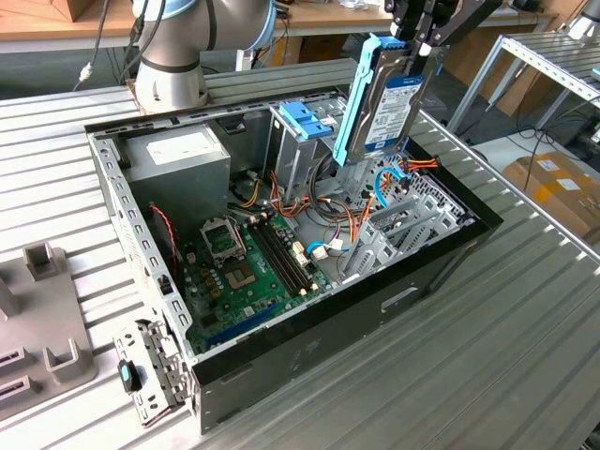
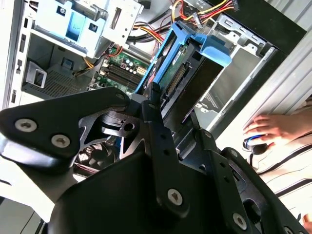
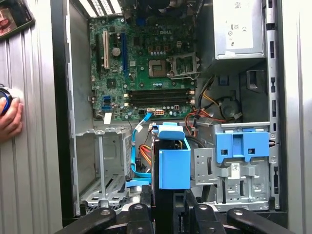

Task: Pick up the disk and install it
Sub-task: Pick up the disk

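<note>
Light-blue plastic frame around silver metal: one disk point(image 1: 382, 94), upright on edge, held above the drive-bay end of one open computer case point(image 1: 309, 347). One gripper point(image 1: 422, 42), its fingers clamped tight on the disk's upper edge. The exterior view gives the disk's white-and-blue label point(image 1: 401, 94). Both wrist views add one person's hand point(image 2: 273, 127) on the table point(image 1: 525, 356) beside the case. One green motherboard point(image 3: 146, 63). One blue bracket point(image 3: 242, 146) atop one metal cage point(image 3: 229, 173).

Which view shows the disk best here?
The exterior view: the disk hangs from the gripper, label and blue frame visible. The second wrist view shows its circuit-board side, the first wrist view its frame end-on.
</note>
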Available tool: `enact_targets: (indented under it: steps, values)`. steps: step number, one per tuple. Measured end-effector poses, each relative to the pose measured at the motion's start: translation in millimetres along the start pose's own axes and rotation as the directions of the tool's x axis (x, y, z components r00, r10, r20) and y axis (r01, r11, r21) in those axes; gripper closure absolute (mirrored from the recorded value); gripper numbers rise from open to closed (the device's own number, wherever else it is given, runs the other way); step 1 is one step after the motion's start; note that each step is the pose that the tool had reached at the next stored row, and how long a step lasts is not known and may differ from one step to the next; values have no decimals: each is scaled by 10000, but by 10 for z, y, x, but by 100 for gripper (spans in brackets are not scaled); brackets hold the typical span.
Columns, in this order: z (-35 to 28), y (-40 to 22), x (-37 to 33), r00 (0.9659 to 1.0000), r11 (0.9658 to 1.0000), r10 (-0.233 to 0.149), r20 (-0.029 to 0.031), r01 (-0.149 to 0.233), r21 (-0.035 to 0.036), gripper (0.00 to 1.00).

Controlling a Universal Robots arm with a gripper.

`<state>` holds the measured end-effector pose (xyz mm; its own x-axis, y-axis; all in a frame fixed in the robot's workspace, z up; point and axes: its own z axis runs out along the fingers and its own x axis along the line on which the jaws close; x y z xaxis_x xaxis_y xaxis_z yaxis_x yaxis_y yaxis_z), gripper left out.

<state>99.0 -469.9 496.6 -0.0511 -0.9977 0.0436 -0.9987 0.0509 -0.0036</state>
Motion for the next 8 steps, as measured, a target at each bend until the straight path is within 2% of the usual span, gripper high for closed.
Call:
enact_targets:
  steps: [8]
  values:
    - [-1, -5, 4, 10000, 10000, -1, -8, 1, 1, 65]
